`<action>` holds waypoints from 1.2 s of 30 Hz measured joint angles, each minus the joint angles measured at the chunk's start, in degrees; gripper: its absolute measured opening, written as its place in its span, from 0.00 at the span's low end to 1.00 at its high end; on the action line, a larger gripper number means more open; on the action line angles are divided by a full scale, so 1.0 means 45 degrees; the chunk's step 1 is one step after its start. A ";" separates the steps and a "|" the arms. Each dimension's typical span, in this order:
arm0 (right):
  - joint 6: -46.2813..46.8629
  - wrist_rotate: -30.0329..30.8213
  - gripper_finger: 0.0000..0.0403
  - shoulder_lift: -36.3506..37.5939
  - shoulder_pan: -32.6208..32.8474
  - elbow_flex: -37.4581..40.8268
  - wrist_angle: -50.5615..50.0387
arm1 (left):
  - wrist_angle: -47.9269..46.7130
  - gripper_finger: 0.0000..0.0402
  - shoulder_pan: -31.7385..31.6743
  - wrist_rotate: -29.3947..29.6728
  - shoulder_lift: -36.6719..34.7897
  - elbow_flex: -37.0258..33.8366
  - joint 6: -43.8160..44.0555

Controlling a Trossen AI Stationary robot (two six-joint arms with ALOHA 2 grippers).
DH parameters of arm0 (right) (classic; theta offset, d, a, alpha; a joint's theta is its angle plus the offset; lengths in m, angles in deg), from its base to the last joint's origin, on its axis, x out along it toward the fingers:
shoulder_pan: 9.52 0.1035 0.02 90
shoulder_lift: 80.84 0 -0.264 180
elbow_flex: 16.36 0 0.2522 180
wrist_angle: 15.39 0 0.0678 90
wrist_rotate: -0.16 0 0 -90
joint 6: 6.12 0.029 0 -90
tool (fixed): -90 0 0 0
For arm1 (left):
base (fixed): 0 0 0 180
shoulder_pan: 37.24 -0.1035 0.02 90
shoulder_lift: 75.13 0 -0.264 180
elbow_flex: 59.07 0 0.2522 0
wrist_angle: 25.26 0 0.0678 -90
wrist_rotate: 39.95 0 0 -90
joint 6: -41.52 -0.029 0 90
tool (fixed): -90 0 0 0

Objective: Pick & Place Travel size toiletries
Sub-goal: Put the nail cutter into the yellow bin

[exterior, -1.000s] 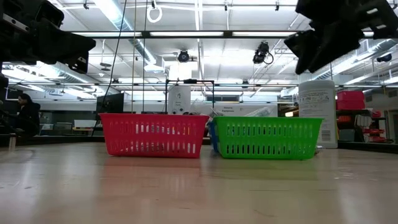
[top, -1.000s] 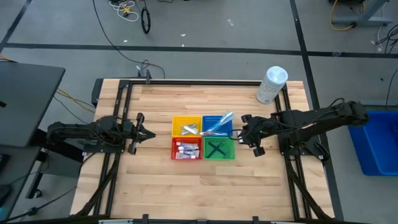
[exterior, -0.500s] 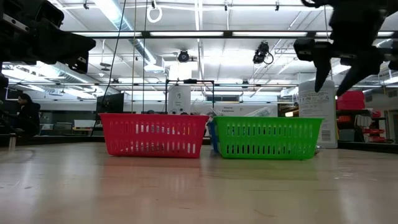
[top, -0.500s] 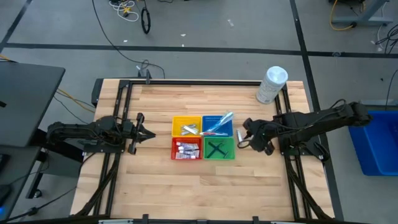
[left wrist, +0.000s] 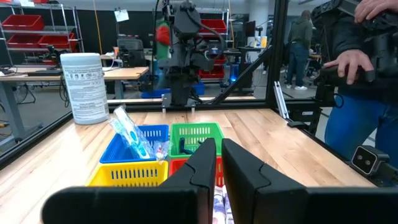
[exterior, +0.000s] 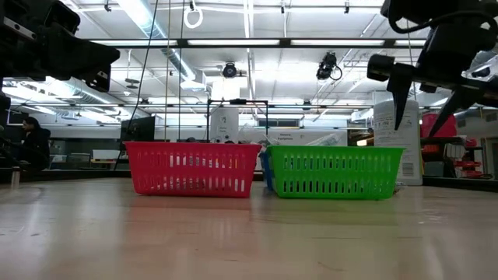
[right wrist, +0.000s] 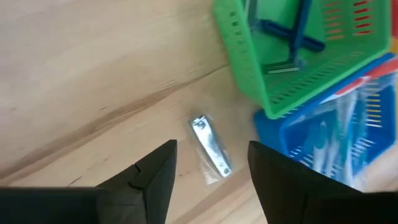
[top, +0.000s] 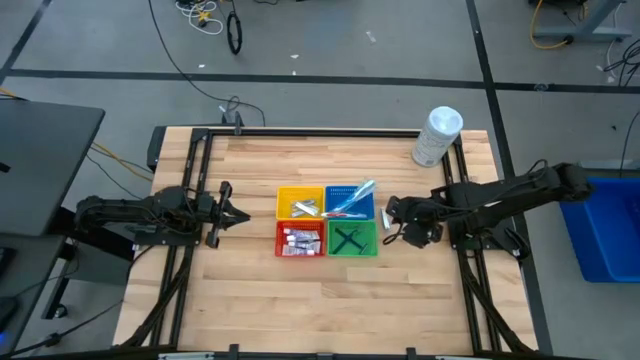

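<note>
Four small baskets stand together mid-table: yellow (top: pixel 300 203) with silvery packets, blue (top: pixel 349 201) with toothbrushes, red (top: pixel 300 239) with small tubes, green (top: pixel 352 241) with dark blue razors (right wrist: pixel 289 38). A silvery nail clipper in a clear packet (right wrist: pixel 210 154) lies flat on the wood just right of the green and blue baskets. My right gripper (right wrist: pixel 212 145) is open and points down above it (exterior: pixel 418 128), one finger on each side and clear of it. My left gripper (top: pixel 236 215) is shut and hovers left of the baskets.
A large white cylindrical container (top: pixel 437 136) stands at the table's far right corner. A dark frame rail (top: pixel 465 210) runs along the right edge. A person (left wrist: pixel 348 81) stands beyond the table in the left wrist view. Bare wood lies near the table's front edge (top: pixel 320 310).
My right gripper has tipped from a slanted pose to pointing straight down, turned about its wrist, and come lower beside the green basket, fingers staying apart. The baskets and my left arm have kept still.
</note>
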 joint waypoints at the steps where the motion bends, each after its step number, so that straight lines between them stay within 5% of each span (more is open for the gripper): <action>1: -0.0005 0.0000 0.51 -0.0124 0.0000 0.0000 0.0000 | 0.0005 0.08 0.0000 0.0000 -0.0003 -0.0005 0.0000; 26: -0.3530 0.0005 0.43 -0.3368 -0.0014 0.0000 0.1035 | 0.0005 0.08 0.0002 0.0003 0.0002 0.0000 -0.0003; 36: -0.4338 0.0475 0.51 -0.4341 -0.0413 0.0000 0.1323 | 0.0005 0.08 0.0002 0.0003 0.0001 -0.0001 -0.0002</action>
